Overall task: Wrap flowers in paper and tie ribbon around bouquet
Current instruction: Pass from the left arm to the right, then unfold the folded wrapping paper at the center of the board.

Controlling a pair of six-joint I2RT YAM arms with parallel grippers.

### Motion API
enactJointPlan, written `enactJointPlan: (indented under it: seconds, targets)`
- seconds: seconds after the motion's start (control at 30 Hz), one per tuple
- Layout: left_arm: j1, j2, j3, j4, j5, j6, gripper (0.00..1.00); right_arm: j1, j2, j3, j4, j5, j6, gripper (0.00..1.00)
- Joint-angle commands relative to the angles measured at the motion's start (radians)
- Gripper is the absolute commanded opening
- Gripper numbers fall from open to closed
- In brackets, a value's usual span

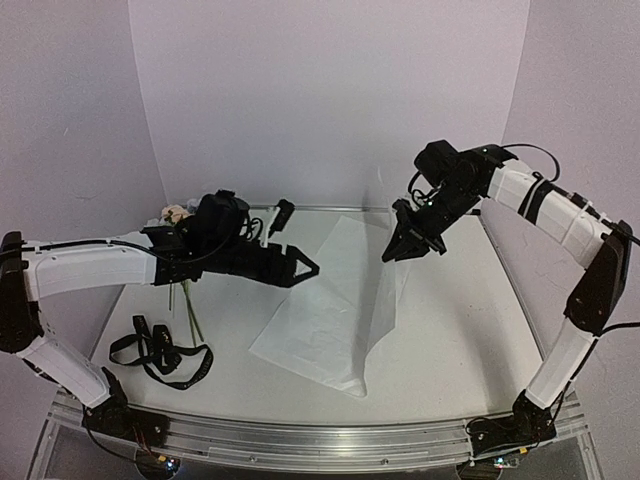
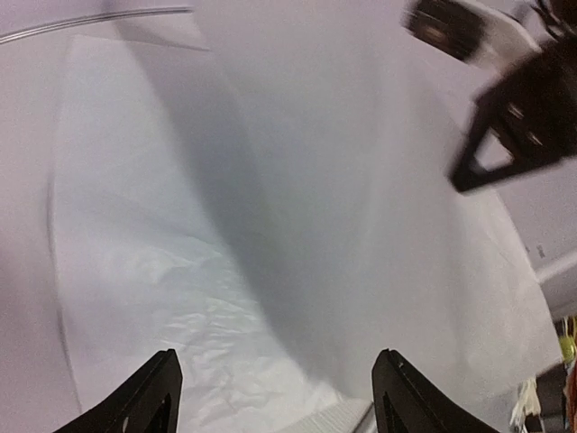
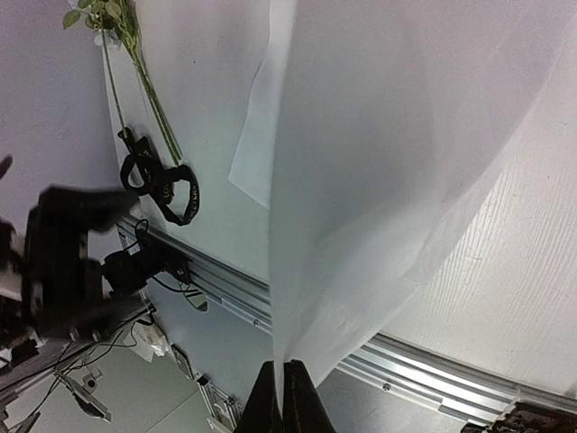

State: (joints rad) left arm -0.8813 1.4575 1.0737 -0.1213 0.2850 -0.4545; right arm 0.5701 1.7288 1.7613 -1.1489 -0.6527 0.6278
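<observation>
Large thin white tissue paper sheet point(image 1: 325, 325): laid at table centre, one edge raised and pinched in closed right gripper point(image 1: 410, 245). Jaws of left gripper point(image 1: 300, 268) are spread, nothing held. Peach-cream flowers point(image 1: 177, 213) at 10 o'clock; narrow black fabric ribbon point(image 1: 160, 352) at 8 o'clock.

We see flowers point(image 1: 176, 213) only partly in top view: one peach bloom + lower stems, rest behind left arm point(image 1: 90, 265). R wrist view cuts blooms off at top edge. Lettering on ribbon point(image 1: 160, 352) too small to read. Right gripper point(image 2: 469, 171) blurred in L wrist view; we can't make out its tips there.
</observation>
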Motion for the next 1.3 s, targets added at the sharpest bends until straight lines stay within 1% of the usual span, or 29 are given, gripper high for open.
enactJointPlan:
  seconds: [0.0, 0.1, 0.17, 0.2, 0.33, 0.47, 0.7, 0.8, 0.93, 1.0, 1.1, 1.17, 1.27]
  targets:
    - [0.117, 0.097, 0.014, -0.028, -0.064, -0.043, 0.76, 0.002, -0.063, -0.03, -0.018, 0.013, -0.021, 0.0]
    - [0.124, 0.23, 0.118, -0.113, -0.125, 0.031, 0.76, 0.002, -0.086, -0.059, -0.019, 0.017, -0.024, 0.0]
    - [0.129, 0.31, 0.202, -0.181, -0.2, 0.066, 0.76, 0.002, -0.105, -0.08, -0.018, 0.026, -0.027, 0.0]
    - [0.14, 0.344, 0.223, -0.189, -0.21, 0.084, 0.76, 0.002, -0.112, -0.09, -0.018, 0.029, -0.028, 0.0]
    - [0.189, 0.438, 0.297, -0.181, -0.188, 0.131, 0.8, 0.002, -0.131, -0.127, -0.018, 0.032, -0.026, 0.0]
    - [0.216, 0.538, 0.403, -0.216, -0.164, 0.176, 0.81, 0.002, -0.16, -0.17, -0.016, 0.052, -0.039, 0.0]
    - [0.222, 0.747, 0.615, -0.299, -0.076, 0.214, 0.72, 0.002, -0.191, -0.213, -0.015, 0.071, -0.05, 0.0]
    - [0.222, 0.791, 0.66, -0.315, -0.074, 0.203, 0.69, 0.002, -0.202, -0.227, -0.014, 0.073, -0.052, 0.0]
    - [0.222, 0.825, 0.685, -0.321, -0.084, 0.193, 0.67, 0.002, -0.217, -0.241, -0.012, 0.077, -0.057, 0.0]
    - [0.222, 0.834, 0.686, -0.319, -0.078, 0.19, 0.64, 0.002, -0.224, -0.247, -0.013, 0.077, -0.06, 0.0]
    - [0.222, 0.839, 0.685, -0.316, -0.053, 0.181, 0.55, 0.002, -0.233, -0.259, -0.013, 0.083, -0.067, 0.0]
    - [0.222, 0.839, 0.681, -0.314, -0.04, 0.174, 0.46, 0.002, -0.237, -0.268, -0.012, 0.09, -0.071, 0.0]
    - [0.222, 0.833, 0.669, -0.311, -0.025, 0.158, 0.29, 0.002, -0.241, -0.275, -0.013, 0.102, -0.078, 0.0]
